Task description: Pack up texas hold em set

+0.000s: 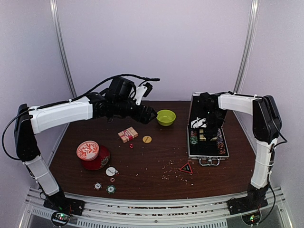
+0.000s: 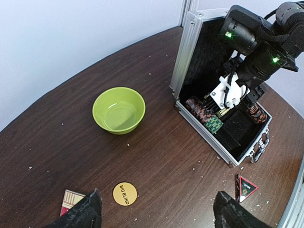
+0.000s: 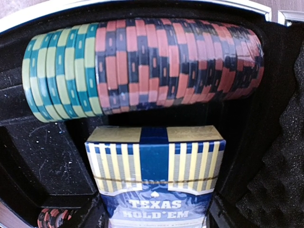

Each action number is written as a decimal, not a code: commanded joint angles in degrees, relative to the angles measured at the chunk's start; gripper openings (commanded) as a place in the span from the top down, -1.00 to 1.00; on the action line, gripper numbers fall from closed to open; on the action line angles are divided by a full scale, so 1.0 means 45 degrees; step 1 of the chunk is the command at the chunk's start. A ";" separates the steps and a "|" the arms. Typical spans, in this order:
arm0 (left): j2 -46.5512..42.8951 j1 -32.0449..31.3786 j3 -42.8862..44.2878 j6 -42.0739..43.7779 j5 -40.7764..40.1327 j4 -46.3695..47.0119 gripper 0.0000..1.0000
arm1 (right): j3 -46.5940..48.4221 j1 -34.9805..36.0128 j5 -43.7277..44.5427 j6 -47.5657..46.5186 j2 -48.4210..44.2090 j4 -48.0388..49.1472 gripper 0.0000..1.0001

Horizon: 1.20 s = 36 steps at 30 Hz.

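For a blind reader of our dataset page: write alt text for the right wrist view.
A blue-and-gold striped card deck labelled Texas Hold'em fills the lower centre inside the black-lined case, beneath a row of chips on edge: green at left, red-and-dark at right.

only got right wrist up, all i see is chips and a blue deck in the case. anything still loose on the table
observer: yes, a red striped card deck lies out on the table, well to the left of the open case.
operator: is the left arm on it yet
observer: no, the left gripper hangs open and empty above the table, with a yellow big blind button showing between its fingers.
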 commanded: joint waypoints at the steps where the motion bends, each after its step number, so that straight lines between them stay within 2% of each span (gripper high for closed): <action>1: 0.0154 0.0050 0.0120 -0.0084 0.0247 0.0133 -0.65 | 0.0468 -0.0067 0.0692 -0.0159 0.0114 0.0594 -0.10; 25: 0.0496 0.0050 0.0204 -0.0144 0.0479 0.0035 -0.65 | 0.0495 -0.0243 -0.0061 0.0172 0.0740 0.1722 -0.15; 36: 0.0731 0.0051 0.0304 -0.0129 0.0517 -0.0097 -0.65 | 0.0866 -0.0281 -0.0064 0.0399 0.1030 0.1974 -0.26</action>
